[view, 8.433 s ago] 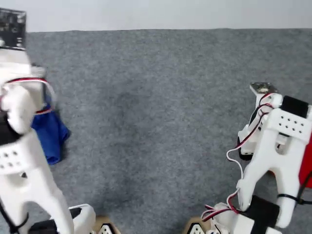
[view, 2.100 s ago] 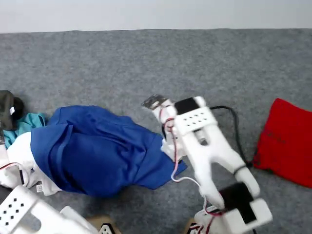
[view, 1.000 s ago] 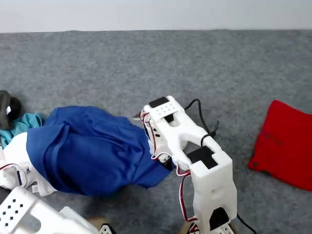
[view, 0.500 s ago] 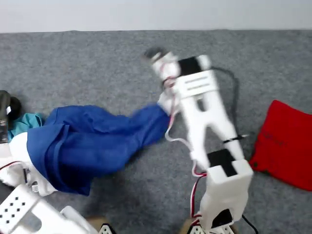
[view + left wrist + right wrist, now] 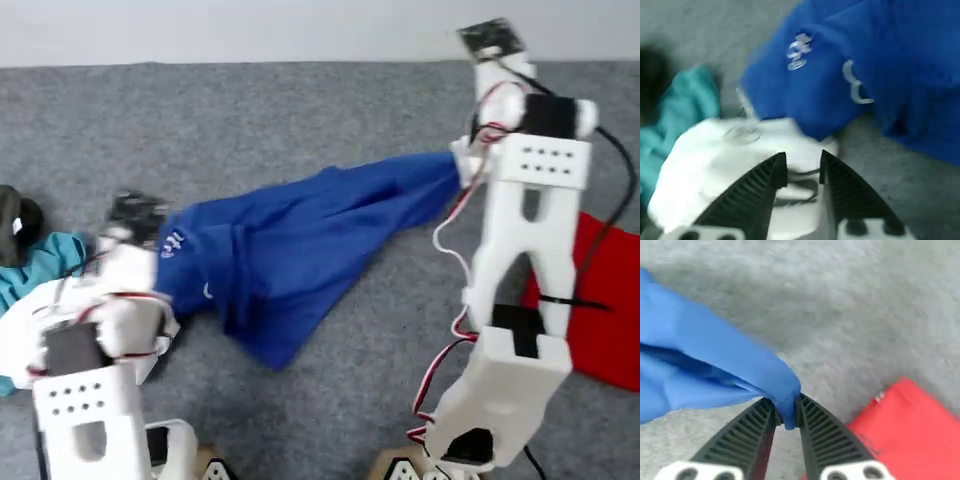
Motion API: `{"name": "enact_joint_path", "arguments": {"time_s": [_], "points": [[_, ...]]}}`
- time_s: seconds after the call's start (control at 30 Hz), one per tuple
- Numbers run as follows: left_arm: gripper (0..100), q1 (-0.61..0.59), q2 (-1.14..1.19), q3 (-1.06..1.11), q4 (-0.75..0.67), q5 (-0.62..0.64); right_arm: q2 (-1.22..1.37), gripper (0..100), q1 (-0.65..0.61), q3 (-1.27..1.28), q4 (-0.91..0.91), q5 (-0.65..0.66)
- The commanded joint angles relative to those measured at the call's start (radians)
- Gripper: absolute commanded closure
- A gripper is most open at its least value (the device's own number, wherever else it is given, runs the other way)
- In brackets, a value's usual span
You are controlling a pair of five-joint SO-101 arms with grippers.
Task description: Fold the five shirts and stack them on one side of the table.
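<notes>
A blue shirt (image 5: 300, 250) stretches across the grey table, its one end pulled up toward the far right. My right gripper (image 5: 786, 415) is shut on that end of the blue shirt (image 5: 715, 370), and the right arm (image 5: 530, 170) is extended far over the table. The left arm (image 5: 100, 330) stands at the near left, beside the shirt's collar end. My left gripper (image 5: 802, 157) hangs over a white shirt (image 5: 715, 160) with its jaws slightly apart. The blue shirt (image 5: 865, 65) lies just beyond the tips.
A folded red shirt (image 5: 600, 310) lies at the right edge, partly behind the right arm. Bunched at the left edge are a teal shirt (image 5: 35, 262), the white shirt (image 5: 20, 340) and a dark garment (image 5: 15, 222). Bare grey table (image 5: 250, 120) spreads behind the blue shirt.
The right arm has swung from mid-table to the far right, dragging the blue shirt's end with it and stretching it out. The left arm has come down beside the collar.
</notes>
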Motion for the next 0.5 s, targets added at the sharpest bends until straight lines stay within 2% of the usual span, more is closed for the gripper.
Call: {"name": "enact_joint_path", "arguments": {"time_s": [0.0, 0.1, 0.2, 0.3, 0.47], "points": [[88, 0.242, 0.005, -0.030, 0.000, 0.057, -0.067, 98.7, 0.051, -0.054, -0.004, 0.003], [88, 0.396, 0.006, -0.028, -0.012, 0.058, -0.067, 98.7, 0.050, -0.052, 0.015, 0.008], [88, 0.493, 0.014, 0.005, -0.054, 0.054, -0.065, 98.7, 0.048, -0.052, 0.015, 0.008], [87, 0.554, 0.094, 0.044, -0.087, 0.040, -0.047, 98.7, 0.048, -0.052, 0.025, 0.008], [79, 0.592, 0.305, 0.044, -0.146, 0.037, -0.001, 98.7, 0.039, -0.052, 0.073, 0.005]]}}
